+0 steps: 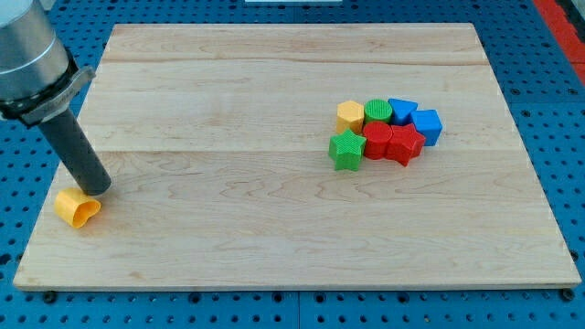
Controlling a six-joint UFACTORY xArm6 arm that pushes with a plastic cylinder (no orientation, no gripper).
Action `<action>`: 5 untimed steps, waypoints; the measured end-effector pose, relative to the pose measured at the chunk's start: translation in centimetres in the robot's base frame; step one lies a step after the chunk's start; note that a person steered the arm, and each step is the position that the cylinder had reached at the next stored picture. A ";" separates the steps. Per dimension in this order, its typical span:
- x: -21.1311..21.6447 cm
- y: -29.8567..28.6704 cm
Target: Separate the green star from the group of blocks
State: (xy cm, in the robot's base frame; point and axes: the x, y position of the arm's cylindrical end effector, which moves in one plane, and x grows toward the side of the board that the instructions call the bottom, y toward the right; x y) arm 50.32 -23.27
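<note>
The green star (346,150) lies at the lower left of a tight group of blocks right of the board's middle. It touches the red block (376,141) on its right, and the yellow hexagon (350,116) sits just above it. The group also holds a green round block (377,112), a red star (404,143), a blue block (401,111) and a blue cube (427,126). My tip (96,189) is at the view's far left, far from the group, touching the top of a yellow heart-like block (77,208).
The wooden board (274,238) rests on a blue perforated table (548,73). The arm's grey body (27,55) fills the view's top left corner. The yellow block lies near the board's left edge.
</note>
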 end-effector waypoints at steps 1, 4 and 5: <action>-1.9 8.1; -10.2 30.0; -9.2 31.0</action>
State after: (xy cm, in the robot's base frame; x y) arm 41.16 7.69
